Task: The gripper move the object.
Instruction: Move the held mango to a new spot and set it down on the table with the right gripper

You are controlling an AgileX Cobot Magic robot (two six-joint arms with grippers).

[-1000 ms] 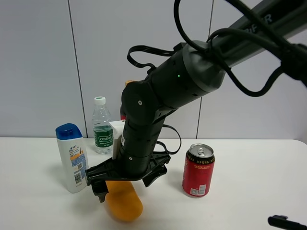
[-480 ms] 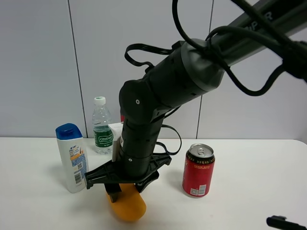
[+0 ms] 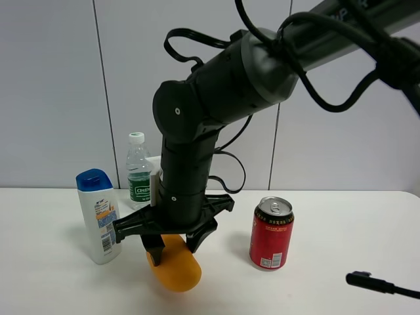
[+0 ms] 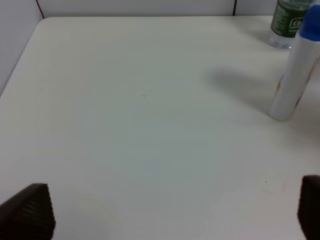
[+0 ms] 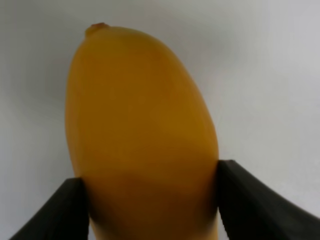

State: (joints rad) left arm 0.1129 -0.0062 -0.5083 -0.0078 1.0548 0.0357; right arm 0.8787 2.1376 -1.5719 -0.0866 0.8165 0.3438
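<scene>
Grip: right gripper point(image 3: 173, 244) is clamped on the mango point(image 3: 176, 268), one finger point(image 5: 52, 214) on each side across its narrow width, both pressed to the skin.
Mango spot: right under the gripper, on the near-left part of the table point(image 3: 341, 223). It's between the shampoo point(image 3: 98, 216) on the left and the can point(image 3: 271, 233) on the right, and apart from both. Can't tell if it's resting on the table or just off it.
Long axis: runs out ahead of the fingers, so most of the fruit sticks out past the tips. From the high camera it slants down and a bit right.
Nearer arm: the right one, it's already got it. Left gripper point(image 4: 167, 210) is spread wide over bare table with nothing in it.
Look: smooth, oval, orange-yellow, with a little nub at the free end and no marks I can see.
Guess: slick rounded skin gripped near one end, so it might pivot or slip if swung fast.
</scene>
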